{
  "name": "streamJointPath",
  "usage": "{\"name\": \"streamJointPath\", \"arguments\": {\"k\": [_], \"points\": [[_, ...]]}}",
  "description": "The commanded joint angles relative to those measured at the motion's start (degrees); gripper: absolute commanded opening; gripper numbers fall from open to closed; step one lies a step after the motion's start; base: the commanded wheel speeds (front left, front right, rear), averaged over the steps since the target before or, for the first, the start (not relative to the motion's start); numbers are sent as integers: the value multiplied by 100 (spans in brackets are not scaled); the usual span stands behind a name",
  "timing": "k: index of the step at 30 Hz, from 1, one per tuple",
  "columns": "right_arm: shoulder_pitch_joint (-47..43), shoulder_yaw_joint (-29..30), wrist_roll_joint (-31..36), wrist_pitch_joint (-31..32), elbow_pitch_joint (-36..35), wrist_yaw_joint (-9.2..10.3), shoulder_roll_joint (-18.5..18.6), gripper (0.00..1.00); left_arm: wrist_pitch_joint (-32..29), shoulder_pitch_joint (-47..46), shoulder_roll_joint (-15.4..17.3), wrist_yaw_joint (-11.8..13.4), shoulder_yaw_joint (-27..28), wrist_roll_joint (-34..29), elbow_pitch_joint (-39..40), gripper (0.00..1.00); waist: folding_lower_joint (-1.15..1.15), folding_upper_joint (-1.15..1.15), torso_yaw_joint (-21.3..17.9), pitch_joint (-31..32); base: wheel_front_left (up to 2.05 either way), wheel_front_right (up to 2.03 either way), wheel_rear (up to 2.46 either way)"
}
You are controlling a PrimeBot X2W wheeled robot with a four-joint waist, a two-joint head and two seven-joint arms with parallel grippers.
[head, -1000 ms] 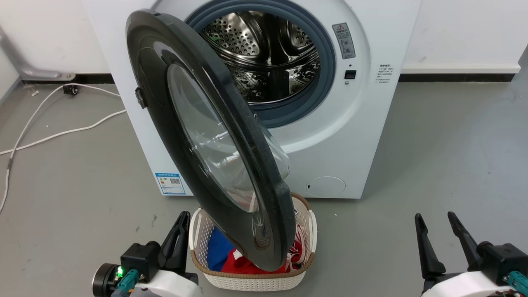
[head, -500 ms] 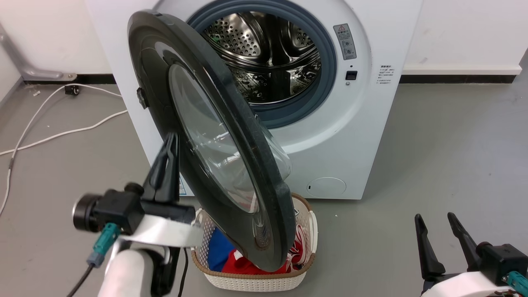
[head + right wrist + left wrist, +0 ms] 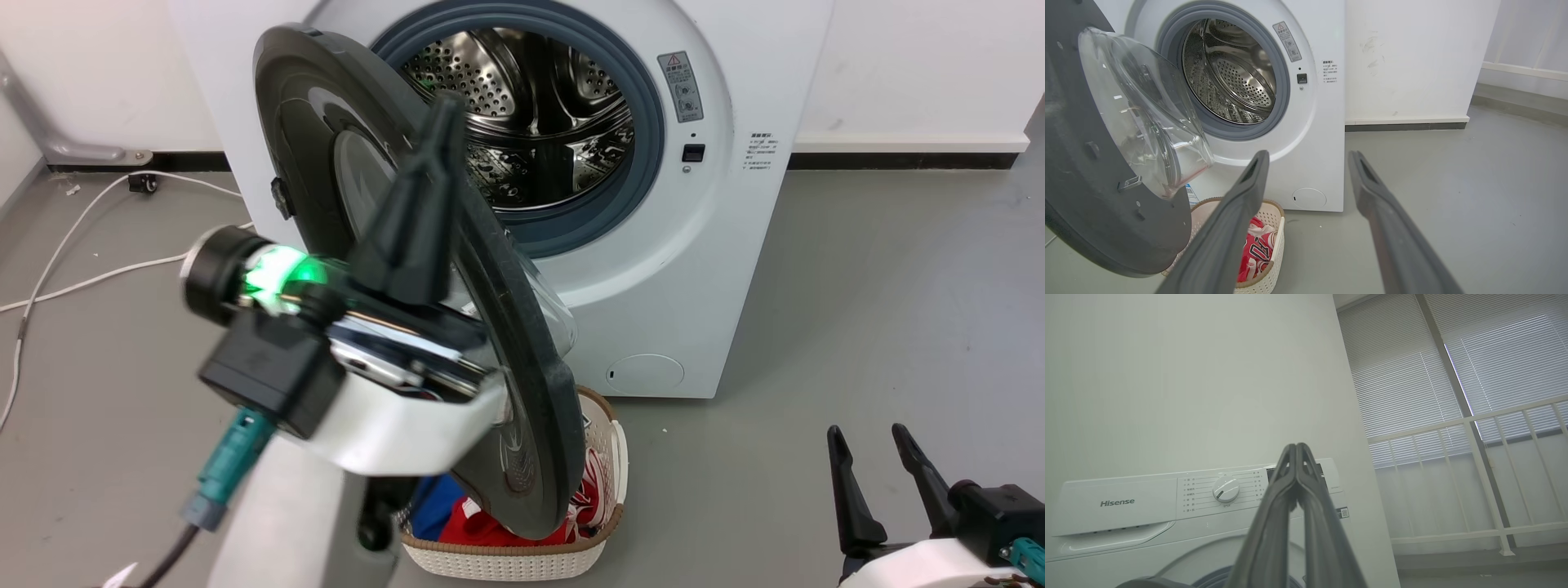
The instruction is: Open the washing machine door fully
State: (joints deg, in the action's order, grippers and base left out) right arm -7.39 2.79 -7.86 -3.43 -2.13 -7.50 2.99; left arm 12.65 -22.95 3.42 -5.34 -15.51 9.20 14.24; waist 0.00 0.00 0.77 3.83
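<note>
Head view, item list. Left gripper (image 3: 446, 110): jaws pressed together on nothing, raised before the outer face of the washing machine door (image 3: 535, 367); contact cannot be told. Right gripper (image 3: 865, 433): jaws apart, empty, low; bare grey floor (image 3: 882, 269) lies open ahead of and around them. Door's free rim hangs left of the right jaws, over a white basket (image 3: 614, 457) holding red and blue clothes (image 3: 482, 527). Door: glossy black ring, clear bulging glass, standing partly open from the washing machine (image 3: 694, 269), steel drum (image 3: 531, 106) exposed.
</note>
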Motion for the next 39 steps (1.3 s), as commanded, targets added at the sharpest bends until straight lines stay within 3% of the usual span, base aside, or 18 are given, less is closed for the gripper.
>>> {"name": "streamJointPath", "arguments": {"k": [1, 8, 15, 20, 30, 39], "points": [[-21, 15, 1, 10, -33, 1, -20, 100, -88, -69, -16, -10, -218, 81, 106, 0, 0, 0, 1, -1, 0, 0, 0], [-56, 25, -8, 19, -9, 1, -19, 100, -562, 253, -39, -109, -1452, 537, 105, 0, 0, 0, 3, -20, 0, 0, 0], [-1, 0, -20, 6, 16, 1, -19, 100, -1185, 795, -19, -179, -2534, 1059, -512, 0, 0, 0, -45, -74, 0, 0, 0], [37, -24, -48, -6, 55, 1, -20, 100, -1462, 1069, 20, -191, -2888, 1290, -1047, 0, 0, 0, -89, -95, 0, 0, 0], [86, -68, -50, -10, 118, 1, -19, 100, -1242, 1053, 53, 265, -2482, 1369, -2347, 0, 0, 0, -206, -107, 0, 0, 0], [79, -71, -82, 80, 147, 1, -19, 100, -927, 818, 96, 553, -1992, 1506, -3017, 0, 0, 0, -244, -133, 0, 0, 0]]}}
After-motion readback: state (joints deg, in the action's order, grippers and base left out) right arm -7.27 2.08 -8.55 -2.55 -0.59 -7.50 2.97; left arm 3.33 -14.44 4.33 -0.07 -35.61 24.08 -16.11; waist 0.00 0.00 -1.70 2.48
